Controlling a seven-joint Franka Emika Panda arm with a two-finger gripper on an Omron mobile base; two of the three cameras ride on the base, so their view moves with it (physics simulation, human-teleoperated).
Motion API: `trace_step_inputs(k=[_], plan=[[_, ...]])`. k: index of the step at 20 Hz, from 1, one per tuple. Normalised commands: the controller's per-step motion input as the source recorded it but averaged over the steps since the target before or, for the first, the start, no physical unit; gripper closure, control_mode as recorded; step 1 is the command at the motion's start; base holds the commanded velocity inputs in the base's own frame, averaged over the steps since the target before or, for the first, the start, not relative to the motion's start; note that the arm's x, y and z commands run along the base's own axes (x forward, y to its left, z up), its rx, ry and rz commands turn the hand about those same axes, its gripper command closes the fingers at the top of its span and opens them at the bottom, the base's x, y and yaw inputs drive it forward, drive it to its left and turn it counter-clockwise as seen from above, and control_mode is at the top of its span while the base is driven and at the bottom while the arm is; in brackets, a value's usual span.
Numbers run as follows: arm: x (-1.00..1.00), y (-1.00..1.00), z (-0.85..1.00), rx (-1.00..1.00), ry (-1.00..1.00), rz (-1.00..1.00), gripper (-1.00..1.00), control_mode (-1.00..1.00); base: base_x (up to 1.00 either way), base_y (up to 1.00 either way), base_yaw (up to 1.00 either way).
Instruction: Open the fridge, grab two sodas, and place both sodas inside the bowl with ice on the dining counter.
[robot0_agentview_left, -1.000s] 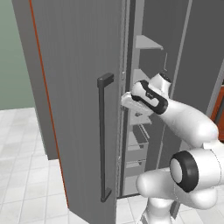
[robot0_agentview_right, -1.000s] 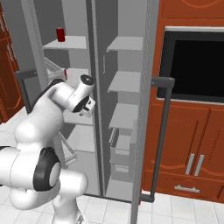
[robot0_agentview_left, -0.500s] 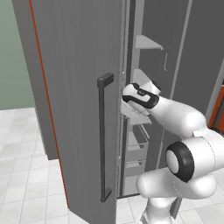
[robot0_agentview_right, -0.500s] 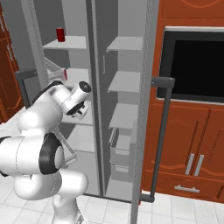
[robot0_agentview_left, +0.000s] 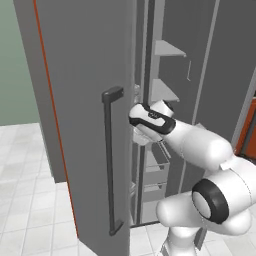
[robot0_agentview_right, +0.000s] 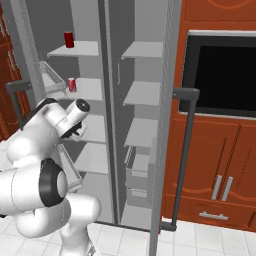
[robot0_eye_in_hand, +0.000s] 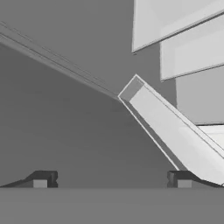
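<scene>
— Jaws: how do they stand?

— Wide apart and holding nothing. In the hand view the gripper (robot0_eye_in_hand: 112, 178) shows two dark tips set far from each other, looking at a grey inner wall and the edge of a pale door bin (robot0_eye_in_hand: 175, 131).

— And the fridge?

— The fridge (robot0_agentview_right: 107, 75) is open, the right door swung out but the left only partway, so that first step is not yet done. The arm (robot0_agentview_right: 65, 120) reaches behind the left door at mid height.

— Where are the sodas?

— One red can (robot0_agentview_right: 69, 39) stands on the top shelf (robot0_agentview_right: 80, 49) of the left side; a second can (robot0_agentview_right: 72, 85) sits on the shelf below, just above the wrist. Neither is touched.

— So what is left?

— Nearly everything, by the look of it: finish opening the left door, take each can, carry both to the bench, set them in the bowl.
</scene>
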Motion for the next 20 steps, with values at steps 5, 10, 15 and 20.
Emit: trace_step_inputs(k=[5, 10, 15, 20], plan=[[-0.53, 0.64, -0.12, 0.0, -0.04, 0.11, -1.0, -1.0, 0.0, 0.0, 0.0], [-0.51, 0.68, -0.09, 0.0, -0.02, 0.11, -1.0, -1.0, 0.0, 0.0, 0.0], [-0.45, 0.7, -0.07, 0.0, -0.01, 0.09, -1.0, -1.0, 0.0, 0.0, 0.0], [-0.33, 0.69, 0.0, 0.0, 0.0, 0.06, -1.0, -1.0, 0.0, 0.0, 0.0]])
